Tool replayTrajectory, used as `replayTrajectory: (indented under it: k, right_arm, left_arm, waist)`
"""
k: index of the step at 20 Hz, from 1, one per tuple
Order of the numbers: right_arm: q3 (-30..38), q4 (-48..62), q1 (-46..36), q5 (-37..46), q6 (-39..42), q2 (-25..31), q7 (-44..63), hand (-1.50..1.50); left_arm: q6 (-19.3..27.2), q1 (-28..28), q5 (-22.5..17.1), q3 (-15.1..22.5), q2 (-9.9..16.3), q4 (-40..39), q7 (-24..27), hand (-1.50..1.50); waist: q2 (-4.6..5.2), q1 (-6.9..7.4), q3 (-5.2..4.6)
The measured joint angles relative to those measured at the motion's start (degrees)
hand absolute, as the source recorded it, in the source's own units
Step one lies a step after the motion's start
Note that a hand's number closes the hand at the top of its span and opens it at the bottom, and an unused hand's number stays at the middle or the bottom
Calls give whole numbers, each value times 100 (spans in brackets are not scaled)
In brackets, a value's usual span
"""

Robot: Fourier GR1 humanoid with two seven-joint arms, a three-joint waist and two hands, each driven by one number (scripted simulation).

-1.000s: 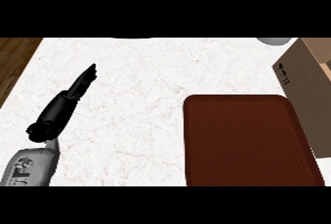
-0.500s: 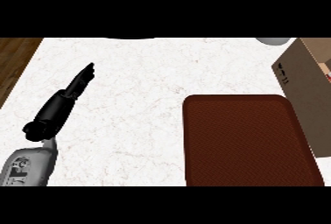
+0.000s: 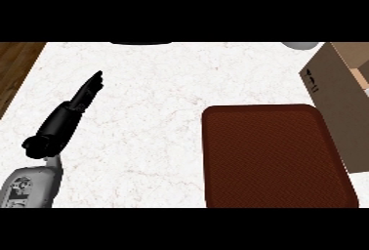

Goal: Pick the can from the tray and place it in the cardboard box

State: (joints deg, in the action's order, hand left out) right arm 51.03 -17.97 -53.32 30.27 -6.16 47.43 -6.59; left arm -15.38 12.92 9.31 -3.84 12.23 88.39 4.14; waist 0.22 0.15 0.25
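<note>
A dark red tray (image 3: 277, 154) lies on the white marble counter at the lower right, and nothing stands on it. No can shows anywhere in the head view. The cardboard box (image 3: 337, 97) stands just right of the tray, cut off by the right edge, with its open top flaps partly showing. My left hand (image 3: 79, 100) rests at the left over the counter, fingers straight and pointing up toward the far side, holding nothing. My right hand is out of sight.
A pale round object (image 3: 301, 45) pokes in at the far right edge, behind the box. A dark shape (image 3: 140, 43) sits at the far edge, middle. Brown wooden floor (image 3: 16, 68) shows past the counter's left edge.
The view has drifted a little, so the box shows more at the right. My left hand has kept its pose.
</note>
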Motion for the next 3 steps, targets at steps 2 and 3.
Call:
replayTrajectory:
  k: [2,3]
  right_arm:
    - [303,12,184,-305,-76,58,-183,-150]
    - [426,13,281,-434,-150,57,-276,-150]
  left_arm:
    - [25,-57,34,44,-41,35,57,0]
    - [32,-39,44,77,-71,75,-19,0]
  waist:
    - [9,20,-3]
    - [11,27,-4]
